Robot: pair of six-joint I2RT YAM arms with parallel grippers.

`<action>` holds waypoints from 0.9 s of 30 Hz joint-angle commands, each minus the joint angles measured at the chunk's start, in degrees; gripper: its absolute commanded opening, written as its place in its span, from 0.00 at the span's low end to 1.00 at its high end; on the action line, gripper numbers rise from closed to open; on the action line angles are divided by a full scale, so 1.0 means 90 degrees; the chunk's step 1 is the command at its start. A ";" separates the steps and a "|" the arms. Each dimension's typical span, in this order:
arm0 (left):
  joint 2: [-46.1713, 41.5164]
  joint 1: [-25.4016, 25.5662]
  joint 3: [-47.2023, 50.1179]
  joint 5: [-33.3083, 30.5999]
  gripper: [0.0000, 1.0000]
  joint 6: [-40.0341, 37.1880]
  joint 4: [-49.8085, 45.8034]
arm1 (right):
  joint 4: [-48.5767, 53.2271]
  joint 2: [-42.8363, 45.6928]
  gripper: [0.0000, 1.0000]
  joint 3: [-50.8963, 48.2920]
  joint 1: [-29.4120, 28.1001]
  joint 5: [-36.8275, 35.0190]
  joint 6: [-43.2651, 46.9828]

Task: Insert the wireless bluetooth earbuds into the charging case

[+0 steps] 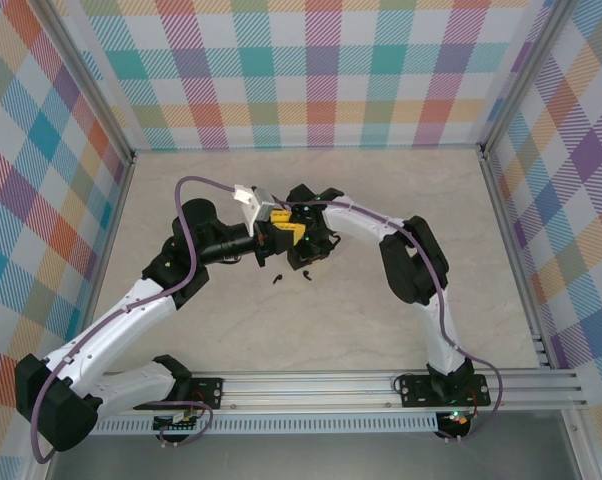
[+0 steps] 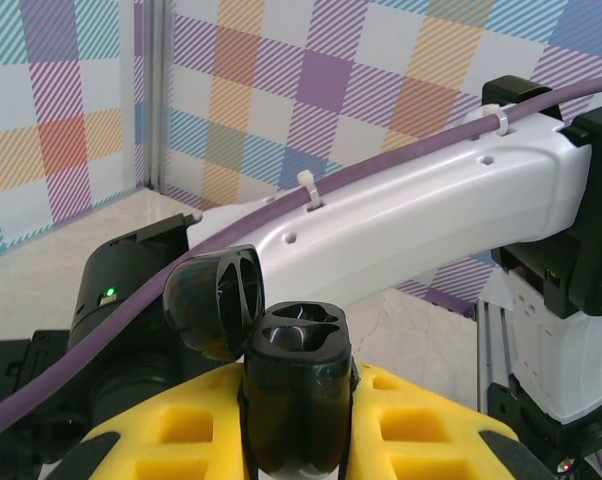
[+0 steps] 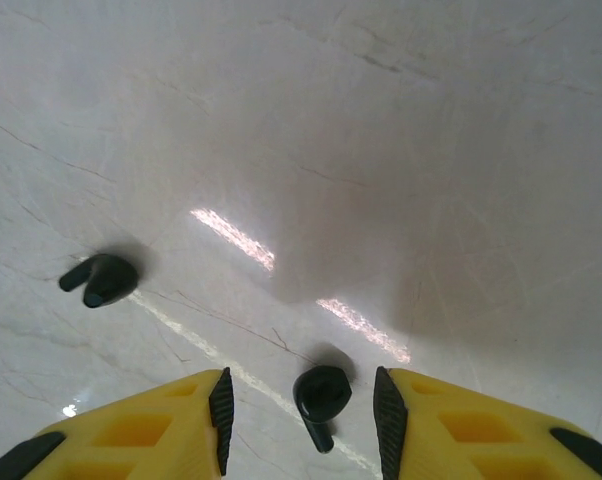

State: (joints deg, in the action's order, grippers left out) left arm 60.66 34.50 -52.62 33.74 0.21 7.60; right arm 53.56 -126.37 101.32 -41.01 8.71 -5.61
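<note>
My left gripper [image 2: 299, 440] is shut on a black charging case [image 2: 296, 370]. The case stands upright between the yellow fingers [image 2: 171, 435]. Its lid [image 2: 213, 300] is flipped open to the left, and both sockets look empty. In the top view the left gripper [image 1: 279, 234] hangs close beside my right gripper [image 1: 313, 250] above the table's middle. The right gripper [image 3: 301, 420] is open and points down at the table. One black earbud [image 3: 321, 395] lies between its pads [image 3: 221, 408], touching neither. A second black earbud [image 3: 101, 280] lies to the left. Both earbuds also show from above, the left earbud [image 1: 277, 279] and the right earbud [image 1: 308, 274].
The right arm's white link [image 2: 411, 220] and purple cable [image 2: 381, 160] pass just behind the open case. The pale marble tabletop [image 1: 311, 330] is enclosed by plaid walls [image 1: 301, 70]. An aluminium rail [image 1: 381, 385] runs along the near edge.
</note>
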 commanded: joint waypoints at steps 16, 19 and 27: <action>-0.0132 0.0073 0.0064 -0.0020 0.11 -0.0047 0.0113 | 0.0786 -0.0505 0.39 0.0649 -0.0247 -0.0467 0.0262; -0.0130 0.0073 0.0057 -0.0018 0.11 -0.0050 0.0113 | 0.0816 -0.0538 0.38 0.0671 -0.0259 -0.0480 0.0271; -0.0134 0.0073 0.0075 -0.0037 0.11 -0.0043 0.0123 | 0.0842 -0.0595 0.38 0.0652 -0.0316 -0.0579 0.0262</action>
State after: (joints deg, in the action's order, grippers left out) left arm 60.66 34.50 -52.62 33.71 0.21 7.60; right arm 59.64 -130.47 105.56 -43.20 4.08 -3.77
